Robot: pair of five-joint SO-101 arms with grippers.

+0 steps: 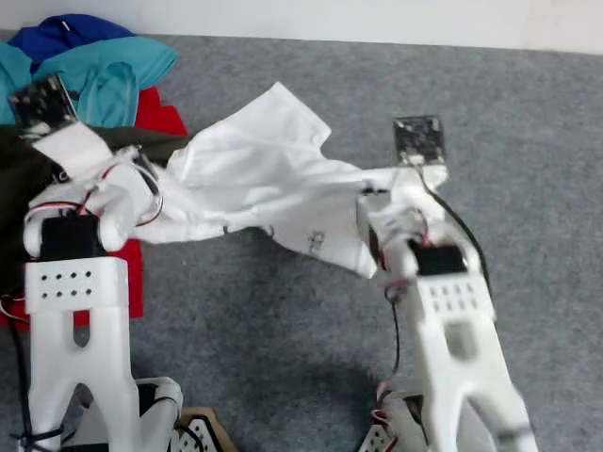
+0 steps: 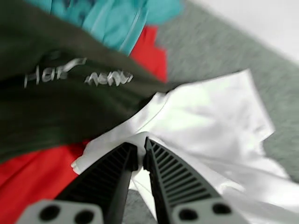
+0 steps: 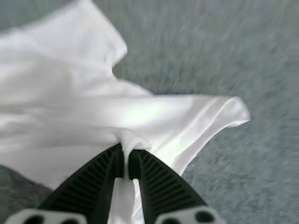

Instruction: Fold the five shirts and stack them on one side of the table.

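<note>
A white shirt (image 1: pixel 259 184) hangs stretched between my two arms above the grey table. My left gripper (image 2: pixel 140 156) is shut on one edge of the white shirt (image 2: pixel 205 116), close to the pile of other shirts. My right gripper (image 3: pixel 126 158) is shut on a pinched fold of the white shirt (image 3: pixel 70 107) at its other side. In the high view the left gripper (image 1: pixel 141 193) is at the left and the right gripper (image 1: pixel 377 212) is right of centre. A dark green shirt (image 2: pixel 51 98), a red shirt (image 2: pixel 32 182) and a teal shirt (image 2: pixel 107 18) lie in a heap.
The heap of unfolded shirts fills the far left corner: a blue shirt (image 1: pixel 66 36), the teal shirt (image 1: pixel 104 75), the red shirt (image 1: pixel 155 113) and the dark green shirt (image 1: pixel 19 165). Grey table surface (image 1: pixel 528 141) stretches to the right and front.
</note>
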